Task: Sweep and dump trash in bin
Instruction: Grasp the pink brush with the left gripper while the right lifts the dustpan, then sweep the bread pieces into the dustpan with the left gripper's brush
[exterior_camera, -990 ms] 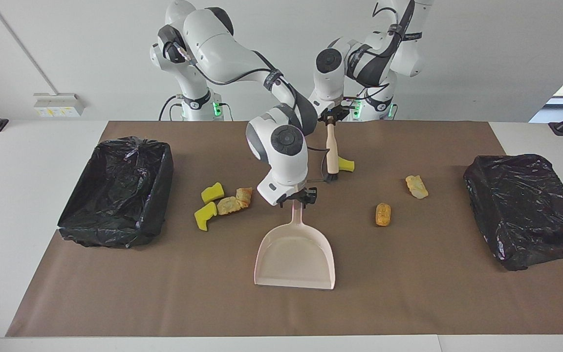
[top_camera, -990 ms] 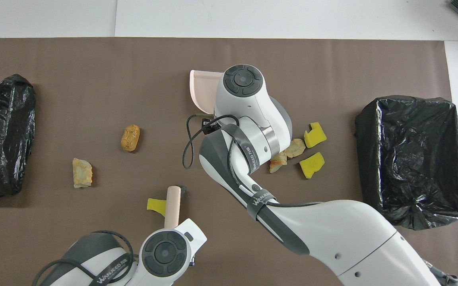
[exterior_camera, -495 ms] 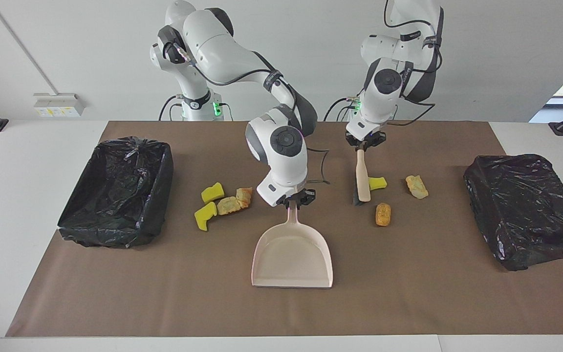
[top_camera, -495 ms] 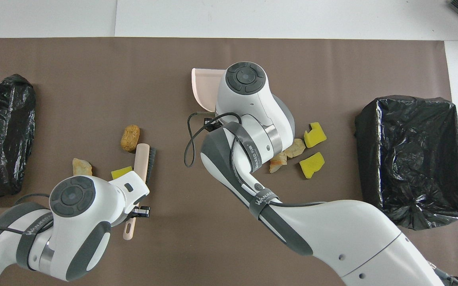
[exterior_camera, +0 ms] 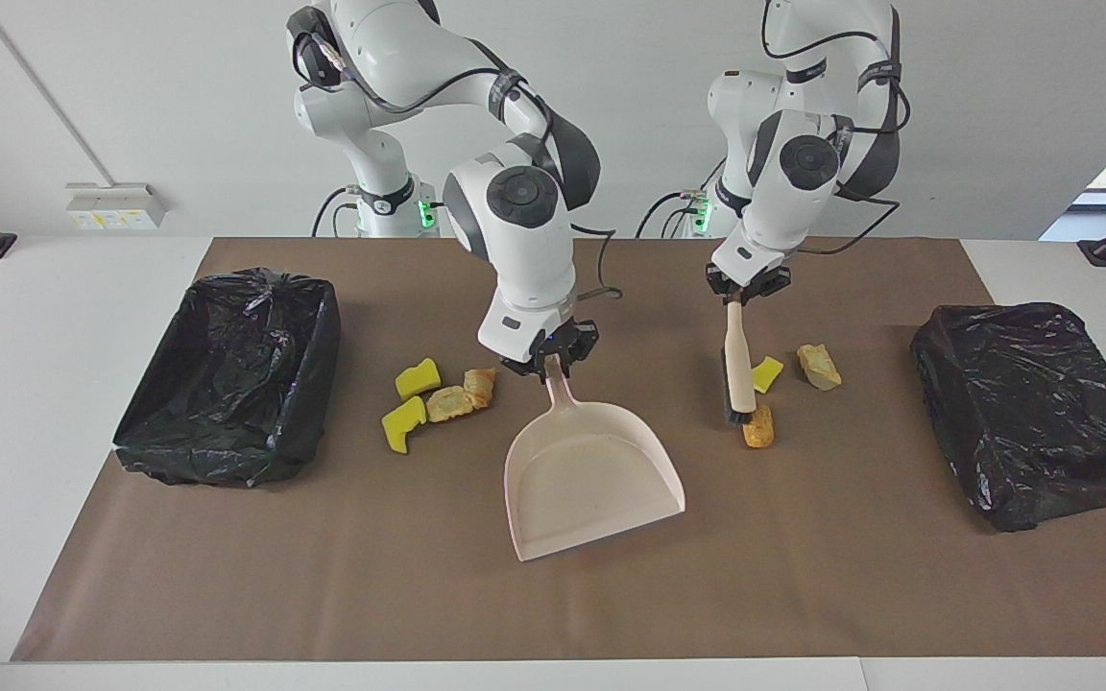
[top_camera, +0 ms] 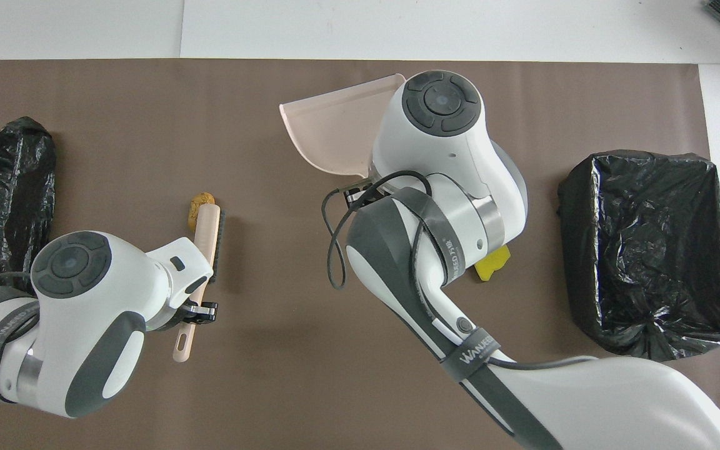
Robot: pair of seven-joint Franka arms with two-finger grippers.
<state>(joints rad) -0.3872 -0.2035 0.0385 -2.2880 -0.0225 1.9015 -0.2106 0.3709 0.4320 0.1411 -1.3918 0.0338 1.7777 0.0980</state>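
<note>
Seven scraps of trash show in the facing view: three yellow sponge chunks and four tan lumps. Four of them cluster toward the right arm's end from the right gripper (exterior_camera: 549, 361): two sponge chunks (exterior_camera: 417, 378) (exterior_camera: 403, 424) and two lumps (exterior_camera: 447, 403) (exterior_camera: 481, 385) touching each other. The other three lie by the left gripper (exterior_camera: 747, 288): a third sponge chunk (exterior_camera: 766, 372) just beside the brush, a pale lump (exterior_camera: 818, 366) next to it toward the left arm's end, and an orange lump (exterior_camera: 757, 429) at the brush head. There is one dustpan (exterior_camera: 591, 475); the right gripper is clenched on the top of its handle, and the pan lies out below it, its open mouth turned mainly away from the arms; whether the pan touches the surface cannot be told. There is one brush (exterior_camera: 736, 365); the left gripper grasps its pale handle near the top, and the brush hangs nearly upright below it, its dark bristles touching the orange lump. In the overhead view the left arm covers most of that group, and only the orange lump (top_camera: 200, 200) shows past the brush tip. Two bins lined with black bags stand well apart from both grippers, one (exterior_camera: 231, 379) at the right arm's end and one (exterior_camera: 1033, 413) at the left arm's end. The surface (exterior_camera: 803, 576) is white, with a brown mat over its middle carrying everything. The room has a plain pale wall with a small box (exterior_camera: 114, 204) mounted low on it.
</note>
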